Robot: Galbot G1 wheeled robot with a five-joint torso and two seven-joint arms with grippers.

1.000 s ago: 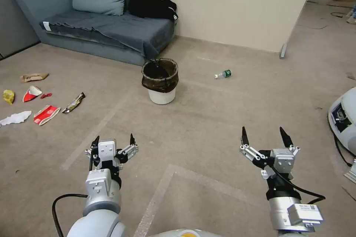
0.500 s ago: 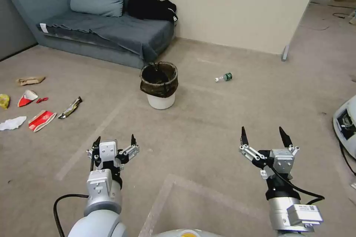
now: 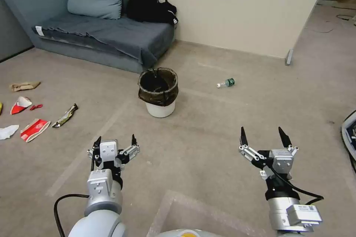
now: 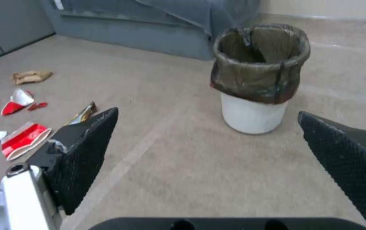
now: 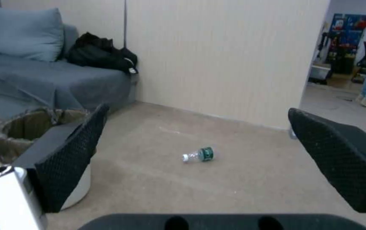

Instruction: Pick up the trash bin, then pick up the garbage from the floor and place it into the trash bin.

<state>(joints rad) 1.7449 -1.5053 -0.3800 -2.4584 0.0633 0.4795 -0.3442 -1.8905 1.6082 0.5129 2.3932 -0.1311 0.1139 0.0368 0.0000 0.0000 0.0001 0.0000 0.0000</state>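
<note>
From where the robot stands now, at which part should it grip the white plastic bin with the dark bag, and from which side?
Probably the near rim of the upright white plastic bin, from above: one finger inside the open mouth, one outside. The open left pincer is in line with it.

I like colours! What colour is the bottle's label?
Green, best seen in the right wrist view: the bottle.
</note>
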